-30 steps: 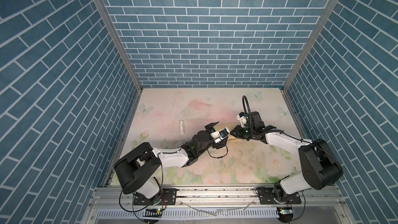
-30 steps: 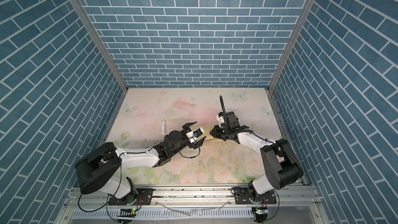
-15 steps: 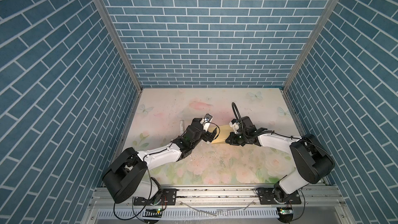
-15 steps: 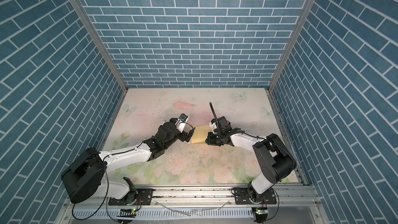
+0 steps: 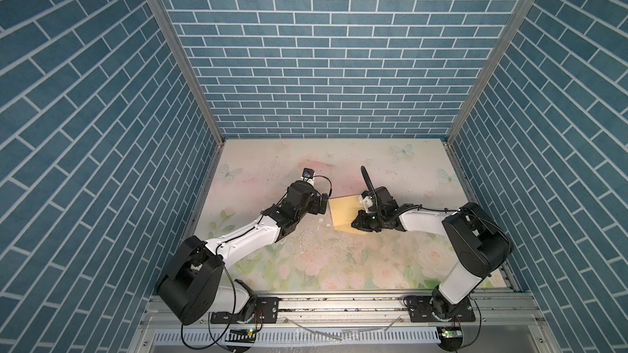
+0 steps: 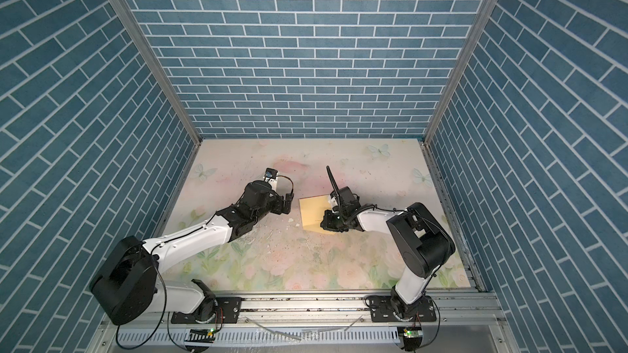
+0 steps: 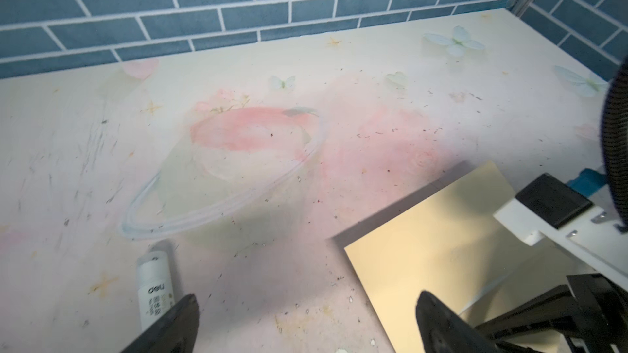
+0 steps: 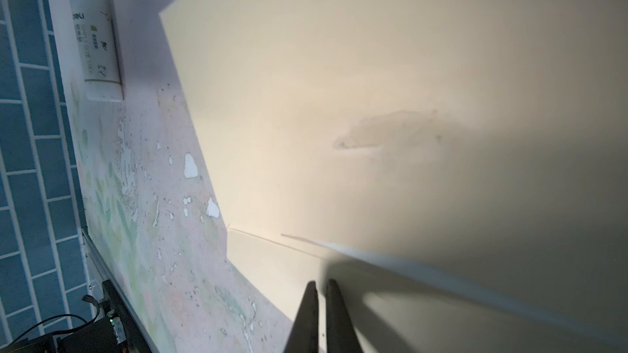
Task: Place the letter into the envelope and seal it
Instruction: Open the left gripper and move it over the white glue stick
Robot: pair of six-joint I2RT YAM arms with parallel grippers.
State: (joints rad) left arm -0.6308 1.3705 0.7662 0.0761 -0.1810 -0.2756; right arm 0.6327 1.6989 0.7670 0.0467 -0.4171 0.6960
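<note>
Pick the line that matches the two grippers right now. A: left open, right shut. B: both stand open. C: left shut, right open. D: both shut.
A: the left gripper has its fingers wide apart at the edge of the envelope, while the right gripper has its fingers nearly together over it.

A white glue stick (image 7: pixel 154 283) lies flat on the floral tabletop (image 7: pixel 339 62), enclosed on three sides by blue brick-pattern walls (image 5: pixel 323 45).
</note>
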